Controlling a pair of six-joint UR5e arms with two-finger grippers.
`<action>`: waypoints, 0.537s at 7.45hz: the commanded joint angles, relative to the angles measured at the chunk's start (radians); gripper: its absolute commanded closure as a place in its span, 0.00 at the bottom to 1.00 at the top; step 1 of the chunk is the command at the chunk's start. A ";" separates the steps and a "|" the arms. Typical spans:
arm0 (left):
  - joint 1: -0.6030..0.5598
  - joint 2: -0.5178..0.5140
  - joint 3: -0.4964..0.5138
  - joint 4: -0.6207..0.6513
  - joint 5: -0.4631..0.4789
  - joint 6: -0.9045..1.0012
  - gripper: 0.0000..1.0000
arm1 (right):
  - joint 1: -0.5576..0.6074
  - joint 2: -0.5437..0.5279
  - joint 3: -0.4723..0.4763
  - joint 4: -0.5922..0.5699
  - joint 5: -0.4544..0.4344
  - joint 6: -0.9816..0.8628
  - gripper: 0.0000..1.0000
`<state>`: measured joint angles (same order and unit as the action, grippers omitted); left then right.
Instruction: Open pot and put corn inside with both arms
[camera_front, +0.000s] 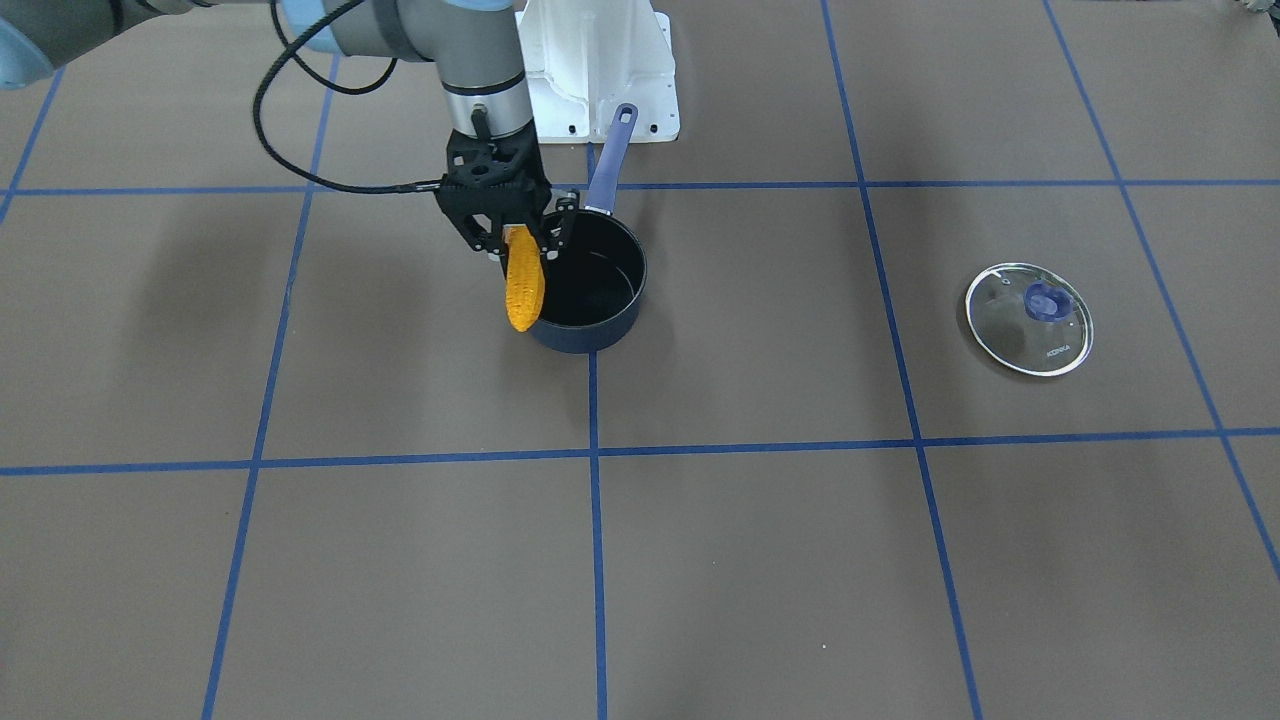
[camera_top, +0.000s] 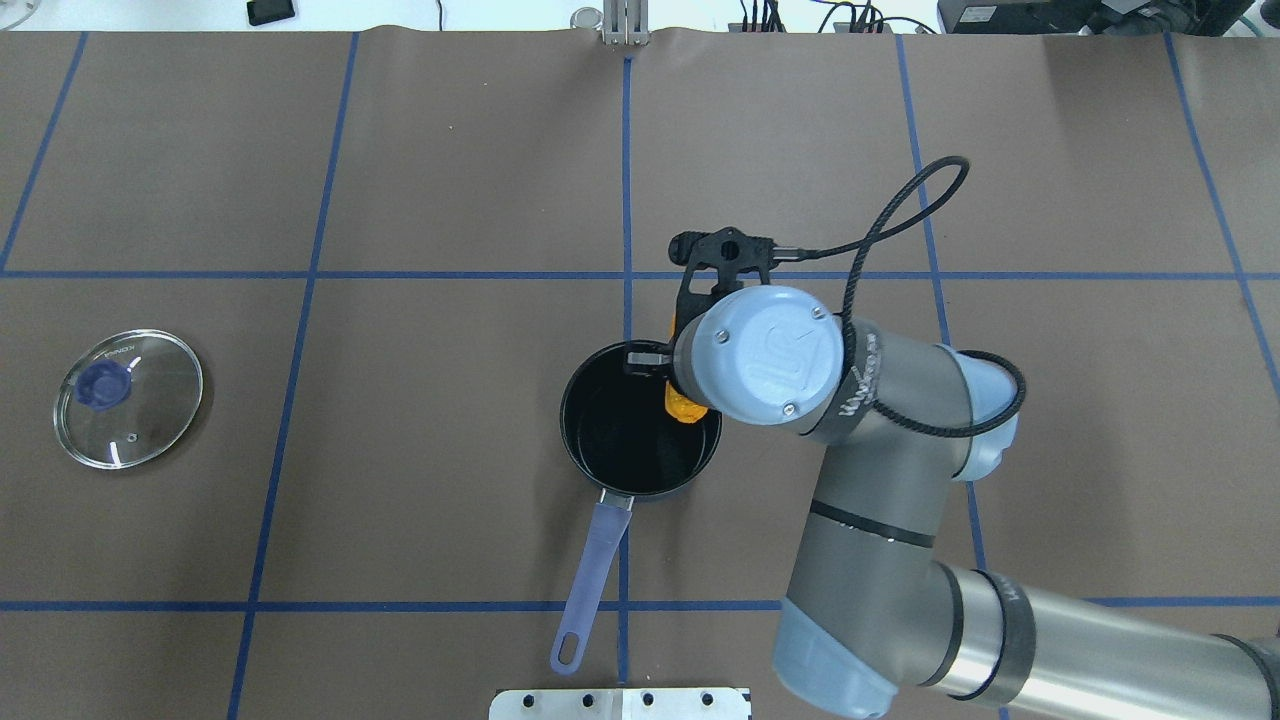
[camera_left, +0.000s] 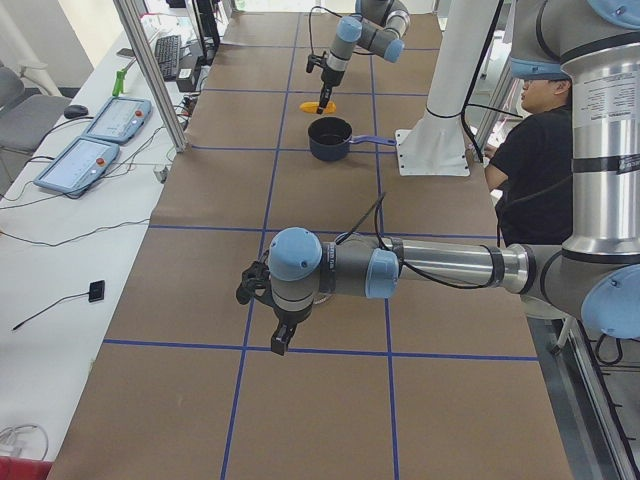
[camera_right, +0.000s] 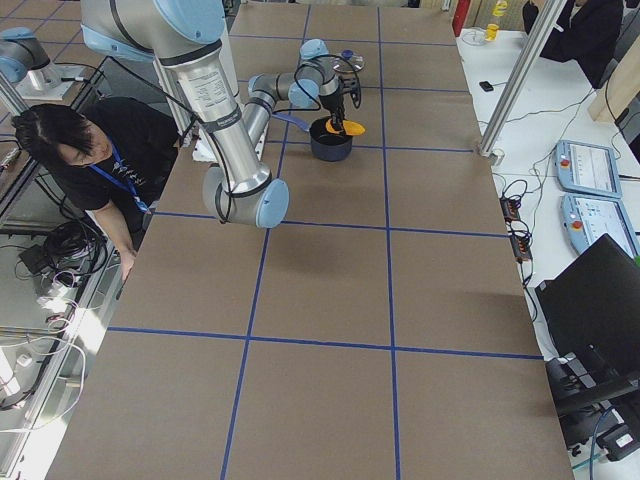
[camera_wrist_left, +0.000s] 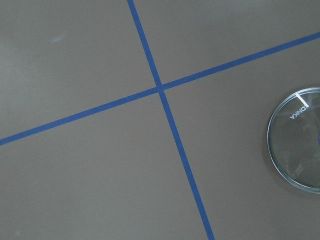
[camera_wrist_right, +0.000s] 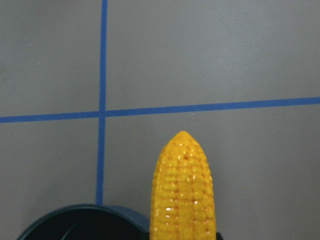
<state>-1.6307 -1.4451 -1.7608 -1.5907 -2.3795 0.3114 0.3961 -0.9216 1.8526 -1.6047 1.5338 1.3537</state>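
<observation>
— How many things are there?
— One open pot (camera_front: 592, 337), one glass lid (camera_front: 1029, 319) well apart from it, one corn (camera_front: 524, 285).
— And the grippers?
— The right gripper (camera_front: 522, 248) clamps the corn, tip down, over the pot's edge; I cannot tell how open the left gripper (camera_left: 278, 335) is

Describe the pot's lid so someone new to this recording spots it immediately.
On the brown table crossed by blue tape, look far to the robot's left, well away from the dark blue pot. The glass lid lies flat there: a clear round disc with a blue knob, the only transparent thing on the table.
</observation>
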 joint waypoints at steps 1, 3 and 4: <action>0.002 0.000 0.001 0.000 -0.001 0.000 0.02 | -0.074 0.049 -0.073 0.012 -0.060 0.031 0.01; 0.002 0.000 0.001 0.000 -0.001 0.000 0.02 | -0.073 0.046 -0.070 0.012 -0.067 0.016 0.00; 0.002 0.000 0.001 0.000 -0.001 0.000 0.02 | -0.050 0.049 -0.066 0.012 -0.061 0.002 0.00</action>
<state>-1.6292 -1.4450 -1.7596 -1.5907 -2.3807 0.3114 0.3301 -0.8746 1.7839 -1.5926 1.4700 1.3714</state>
